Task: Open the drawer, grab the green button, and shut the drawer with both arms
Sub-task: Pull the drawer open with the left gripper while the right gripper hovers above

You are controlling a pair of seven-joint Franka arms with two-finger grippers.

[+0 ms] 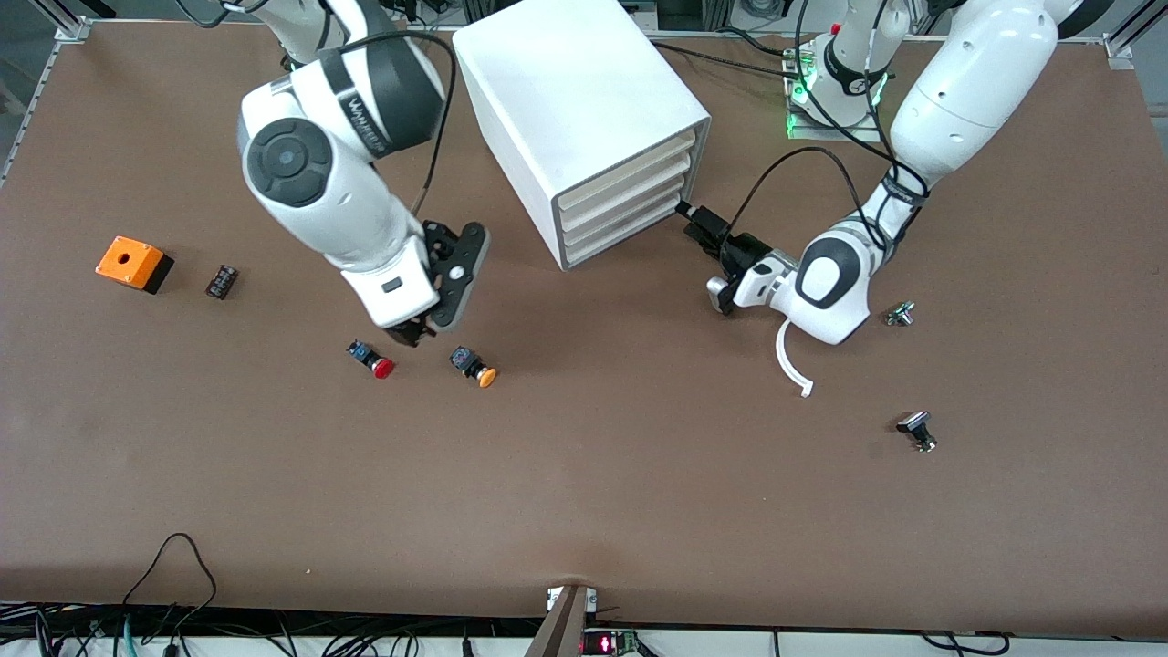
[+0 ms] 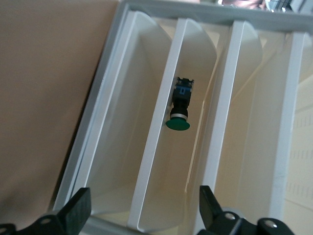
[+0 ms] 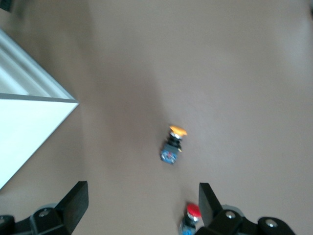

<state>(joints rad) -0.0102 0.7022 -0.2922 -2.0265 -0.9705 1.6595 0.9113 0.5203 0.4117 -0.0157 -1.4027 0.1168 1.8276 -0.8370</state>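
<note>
Knob point(image 1: 917, 431) lies lowest in frame, unused. Left gripper point(image 1: 693, 219), jaws spread, faces the open trays point(image 1: 625, 240) mid-frame, where the green button lies. Right gripper point(image 1: 411, 336), jaws spread, moves high above the table.

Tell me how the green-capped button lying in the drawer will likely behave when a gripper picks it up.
The green-capped button looks small and hard, so probably stiff and light. It lies on its side in a tray of the white cabinet; its round cap may let it roll if nudged. The left gripper is open in front of the trays; the narrow tray might crowd the fingers.
</note>
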